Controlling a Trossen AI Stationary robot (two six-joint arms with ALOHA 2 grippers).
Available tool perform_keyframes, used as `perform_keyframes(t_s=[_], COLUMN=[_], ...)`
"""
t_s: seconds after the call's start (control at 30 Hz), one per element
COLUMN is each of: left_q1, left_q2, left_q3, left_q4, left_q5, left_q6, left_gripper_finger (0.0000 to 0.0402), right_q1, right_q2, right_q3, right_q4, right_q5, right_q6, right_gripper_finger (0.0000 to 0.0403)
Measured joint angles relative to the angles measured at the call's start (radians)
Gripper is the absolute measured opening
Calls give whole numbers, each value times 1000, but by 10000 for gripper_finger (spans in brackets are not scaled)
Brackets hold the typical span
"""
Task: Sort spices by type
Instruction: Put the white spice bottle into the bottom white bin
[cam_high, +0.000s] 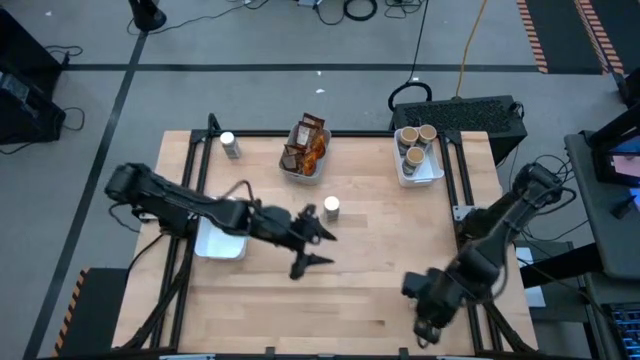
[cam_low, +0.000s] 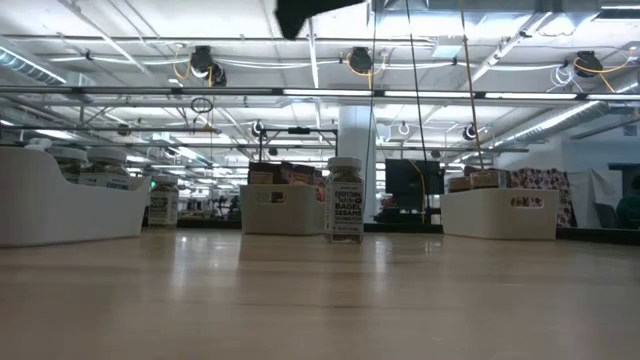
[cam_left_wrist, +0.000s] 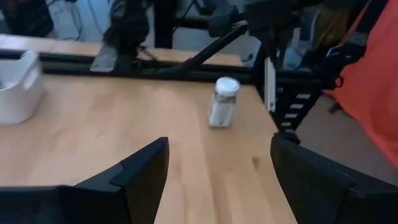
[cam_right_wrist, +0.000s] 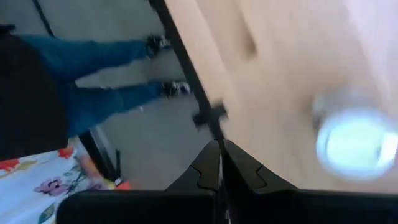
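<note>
Seen from above, the wooden table (cam_high: 380, 280) carries 3 trays. At 12 o'clock of the table stands a tray of dark-brown and orange packets (cam_high: 305, 147), at 1 o'clock a white tray with 3 tan-topped tubs (cam_high: 415, 146), and at 9 o'clock a white tray (cam_high: 220, 243) partly under the left arm. One white-capped jar (cam_high: 229, 145) stands alone near 11 o'clock, and a second white-capped jar (cam_high: 332, 207) stands near the centre. The left gripper (cam_high: 314, 246) is over the middle of the table with its 2 fingers spread wide and holding nothing; the central jar is at about 1 o'clock from it, near but apart. The right gripper (cam_high: 427, 328) is at 5 o'clock, by the table's front edge.

At table height, a spice jar (cam_low: 345, 199) with a printed label stands upright in the middle, in front of the packet tray (cam_low: 280, 208). White trays stand far left (cam_low: 70, 205) and right (cam_low: 500, 212).

From the left wrist, the open dark fingers (cam_left_wrist: 140, 177) frame bare wood, and the jar (cam_left_wrist: 224, 102) stands upright ahead, untouched.

From the right wrist, the fingers (cam_right_wrist: 208, 168) are pressed together and empty. A blurred white cap (cam_right_wrist: 357, 146) shows on the wood, and a person's legs in blue trousers (cam_right_wrist: 99, 74) are beyond the table edge.
</note>
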Motion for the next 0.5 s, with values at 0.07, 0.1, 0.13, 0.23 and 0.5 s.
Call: perform_keyframes(t_s=[0.07,0.1,0.13,0.23,0.5], left_q1=[-20,-28,-34,-49,-85], left_q2=[59,90,121,221,447], left_q3=[6,19,35,116,350], left_q4=[82,106,118,127,129], left_q5=[-7,-8,-9,-9,-7], left_q6=[0,1,3,17,114], left_gripper_finger=[283,283,283,283,283], right_q1=[58,87,115,186,260], right_q2=[0,0,0,13,59], right_q3=[0,0,0,0,-106], right_q4=[-19,-27,-36,-75,-170], right_q5=[-20,-31,-41,-47,16], right_q6=[97,142,183,291,443], right_gripper_finger=[0,0,0,0,0])
